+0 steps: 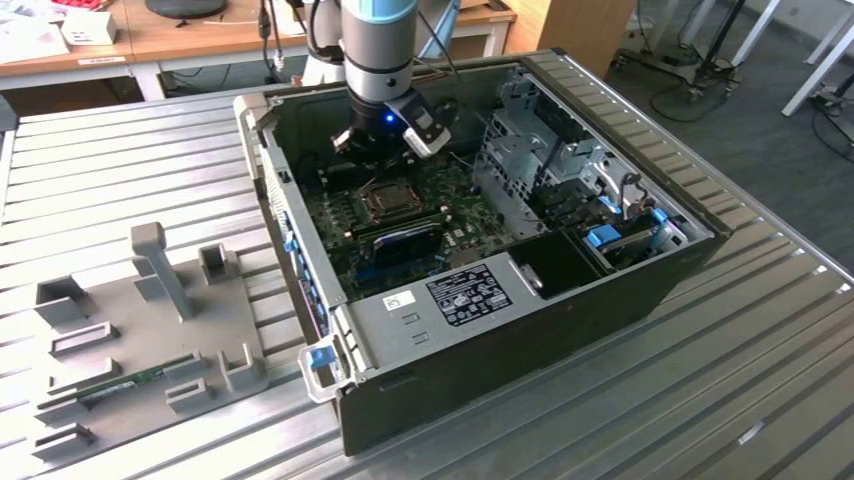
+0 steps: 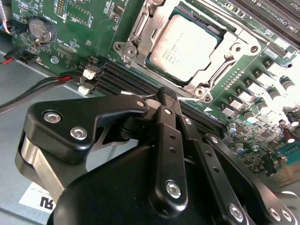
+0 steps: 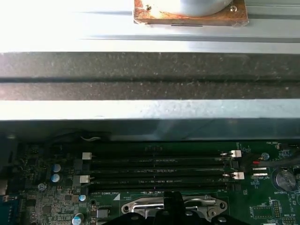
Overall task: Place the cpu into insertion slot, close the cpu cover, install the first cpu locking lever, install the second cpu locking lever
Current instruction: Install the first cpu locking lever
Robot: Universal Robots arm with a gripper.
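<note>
The cpu (image 2: 185, 44) lies flat in the insertion slot (image 1: 368, 200) of the green motherboard inside the open computer case. The silver cpu cover (image 2: 136, 44) is folded down around the chip's edges. My gripper (image 2: 167, 93) hangs just beside the socket's edge that faces the black memory slots, its black fingers pressed together with nothing visible between them. In the exterior view the gripper (image 1: 378, 160) sits low over the board, just behind the socket. The first wrist view shows the gripper (image 3: 171, 199) tip at the cover's rim (image 3: 140, 206).
Long black memory slots (image 3: 159, 171) run beside the socket. A coin battery (image 2: 40, 29) and red-black wires (image 2: 28, 84) lie nearby. Case walls (image 1: 267, 170) and a drive cage (image 1: 547, 150) hem the arm in. A grey fixture tray (image 1: 134, 330) lies at the exterior view's left.
</note>
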